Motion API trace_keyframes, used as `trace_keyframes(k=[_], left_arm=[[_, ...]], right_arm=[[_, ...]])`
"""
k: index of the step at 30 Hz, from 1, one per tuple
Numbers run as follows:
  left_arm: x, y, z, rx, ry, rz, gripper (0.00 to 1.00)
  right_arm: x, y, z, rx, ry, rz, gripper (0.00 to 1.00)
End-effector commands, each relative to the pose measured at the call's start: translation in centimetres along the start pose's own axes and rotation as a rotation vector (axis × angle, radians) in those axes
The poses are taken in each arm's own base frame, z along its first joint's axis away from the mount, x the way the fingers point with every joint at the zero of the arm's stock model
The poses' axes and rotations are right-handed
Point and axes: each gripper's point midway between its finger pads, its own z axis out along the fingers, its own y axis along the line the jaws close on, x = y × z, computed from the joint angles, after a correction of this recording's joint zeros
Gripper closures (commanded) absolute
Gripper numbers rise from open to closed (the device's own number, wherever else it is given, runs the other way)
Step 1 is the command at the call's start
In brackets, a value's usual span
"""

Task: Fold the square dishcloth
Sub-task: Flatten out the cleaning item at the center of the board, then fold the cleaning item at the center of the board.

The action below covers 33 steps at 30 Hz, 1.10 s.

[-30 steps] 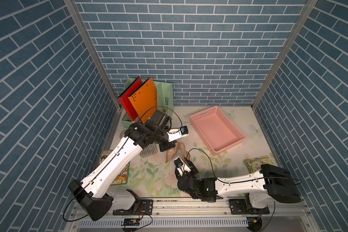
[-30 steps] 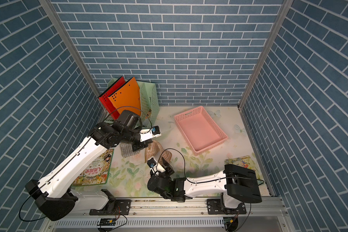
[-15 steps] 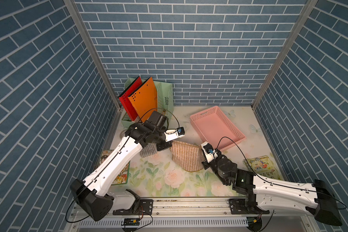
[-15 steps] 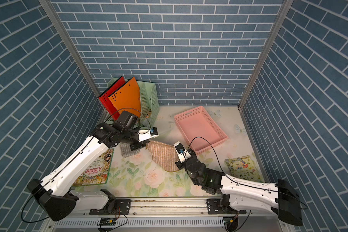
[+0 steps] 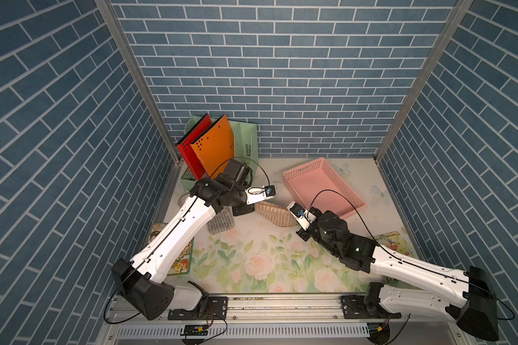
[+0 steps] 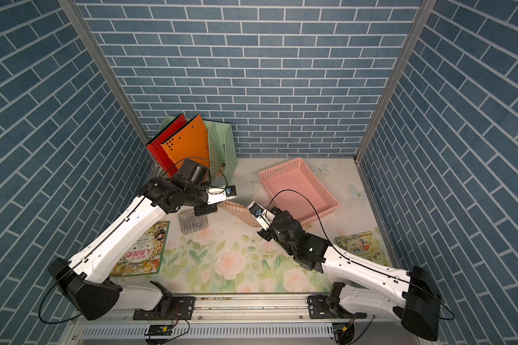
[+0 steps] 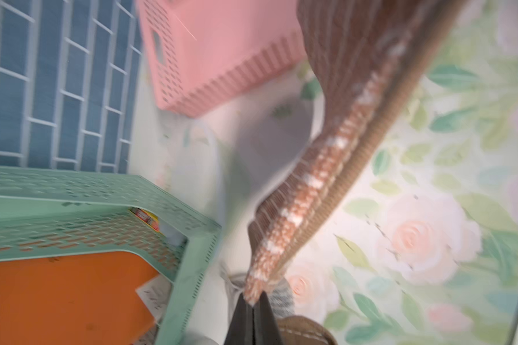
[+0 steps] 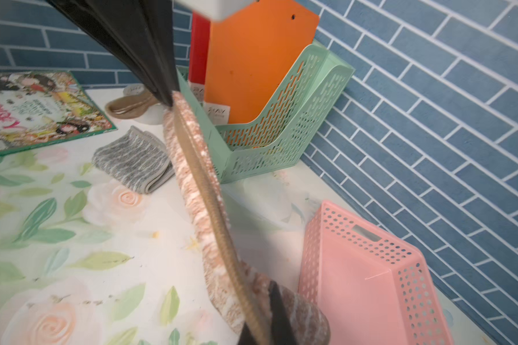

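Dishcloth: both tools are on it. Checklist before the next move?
1. Left tool shut on a dishcloth corner: ok.
2. Right tool shut on the other end of that edge: ok.
3. Edge stretched between the tools: ok, slight sag.
4. Lower part of the dishcloth hanging free of the table: cannot tell.
5. Folded grey cloth apart from the dishcloth: ok, a gap shows in a top view.
6. Clearance between right tool and pink basket: cannot tell, they look close.
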Motion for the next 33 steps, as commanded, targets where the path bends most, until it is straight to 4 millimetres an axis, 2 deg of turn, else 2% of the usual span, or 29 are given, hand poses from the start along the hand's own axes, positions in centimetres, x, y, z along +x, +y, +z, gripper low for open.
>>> trace_keyframes(k=[1, 4, 7, 12, 15, 17, 20, 26, 33], left_arm=[[5.8, -9.7, 2.3, 0.315, 0.157, -0.012, 1.0], [7.9, -13.0, 3.7, 0.388, 0.194, -0.029, 1.0], [8.3, -14.4, 4.6, 0.428, 0.191, -0.047, 1.0], [8.7, -16.0, 5.8, 0.499, 0.192, -0.069, 1.0], [9.1, -17.0, 6.3, 0.538, 0.198, -0.076, 0.98], [9.2, -16.9, 6.9, 0.526, 0.188, -0.073, 0.97], [8.6, -15.4, 7.6, 0.456, 0.167, -0.061, 0.96], [6.9, -11.8, 9.1, 0.36, 0.142, -0.054, 0.93], [7.3, -9.1, 10.8, 0.339, 0.168, -0.068, 0.9]], right_arm=[[6.3, 6.3, -0.9, -0.244, 0.182, 0.078, 1.0], [9.8, 11.3, -2.3, -0.419, 0.326, 0.163, 1.0], [12.8, 14.9, -3.7, -0.565, 0.48, 0.279, 1.0], [15.7, 18.3, -5.6, -0.719, 0.612, 0.439, 1.0], [15.7, 18.6, -5.5, -0.743, 0.631, 0.459, 1.0], [15.5, 18.2, -4.8, -0.749, 0.639, 0.492, 1.0], [15.1, 16.6, -3.4, -0.733, 0.658, 0.546, 1.0], [14.6, 14.5, -1.6, -0.717, 0.686, 0.52, 1.0], [14.0, 12.4, 0.3, -0.697, 0.697, 0.532, 1.0]])
